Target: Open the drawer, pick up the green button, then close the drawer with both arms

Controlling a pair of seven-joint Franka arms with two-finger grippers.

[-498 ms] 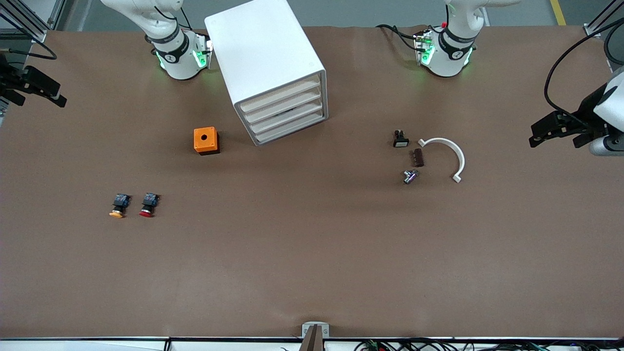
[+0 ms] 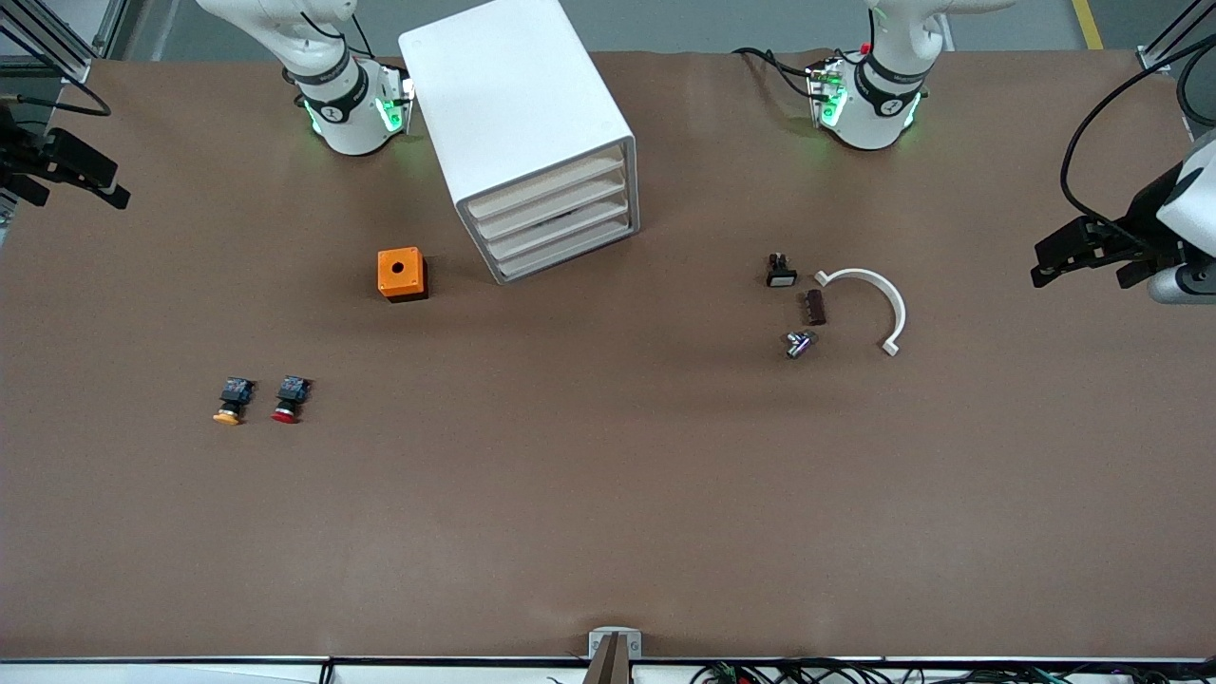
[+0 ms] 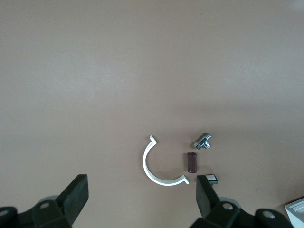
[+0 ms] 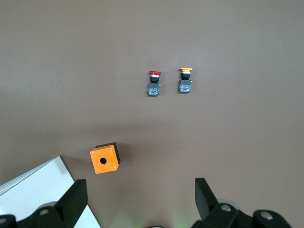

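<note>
Drawer cabinet [image 2: 518,114]: top middle of the front view, all four drawers shut. It looks light and may slide when pulled.
Left gripper [image 3: 142,194]: over the left arm's table end, fingers spread wide, empty, waiting.
Right gripper [image 4: 141,194]: over the right arm's table end, fingers spread wide, empty, waiting.
Green button: not in sight, likely inside a drawer. Probably small, light and hard, so pinch its body.

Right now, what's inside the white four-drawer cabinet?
The white four-drawer cabinet has all its drawers shut, so its contents are hidden. No green-capped button shows on the brown table, only a yellow-capped button and a red-capped button.
</note>
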